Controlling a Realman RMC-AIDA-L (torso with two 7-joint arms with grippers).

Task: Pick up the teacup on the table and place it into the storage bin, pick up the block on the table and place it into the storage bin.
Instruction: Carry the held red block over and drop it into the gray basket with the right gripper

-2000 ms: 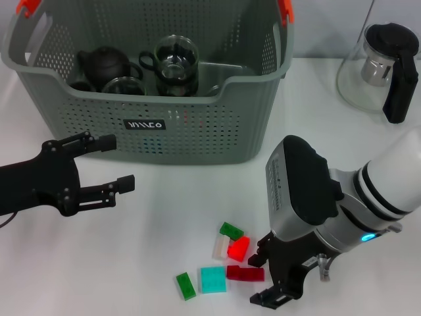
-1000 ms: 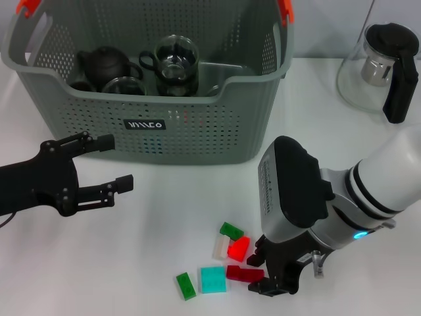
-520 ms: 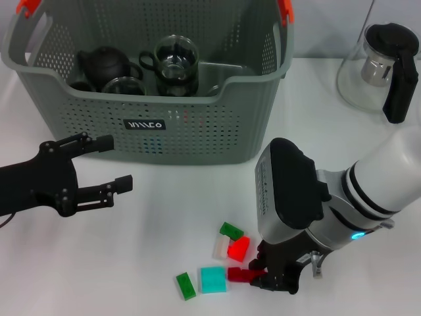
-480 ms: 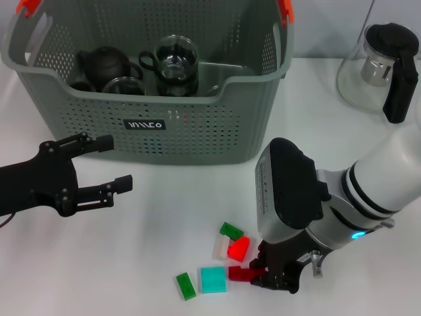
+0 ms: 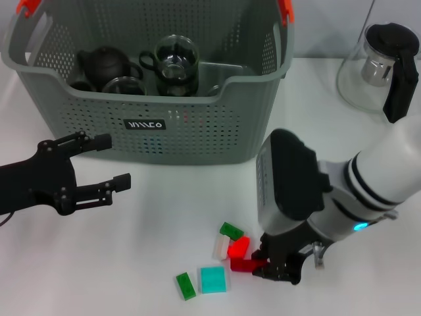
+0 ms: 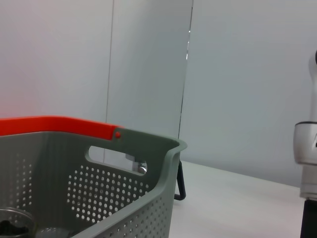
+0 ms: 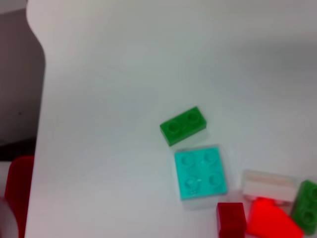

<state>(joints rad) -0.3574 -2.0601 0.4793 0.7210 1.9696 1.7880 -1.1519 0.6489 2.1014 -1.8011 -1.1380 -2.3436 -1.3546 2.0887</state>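
Note:
The grey-green storage bin [image 5: 197, 125] stands at the back of the table, and its rim with an orange-red handle clip shows at the lower left of the left wrist view [image 6: 129, 198]. A glass teacup [image 5: 175, 59] stands inside it beside a dark teapot [image 5: 105, 63]. Several blocks lie in front of it. My right gripper [image 5: 271, 265] is shut on one end of the dark red block [image 5: 243, 265] [image 7: 230, 220], right beside the bright red block [image 5: 238, 248]. My left gripper [image 5: 115, 160] hovers open and empty in front of the bin's left part.
A glass pitcher [image 5: 385, 66] with a black handle stands at the back right. Teal [image 5: 214, 280], small green [image 5: 186, 286], white [image 5: 220, 247] and another green [image 5: 231, 230] block lie close around the gripped one. A second glass cup [image 5: 123, 85] sits in the bin.
My right gripper came left onto the dark red block and its fingers drew together on it. The block has shifted slightly toward the bin. The left arm has barely moved.

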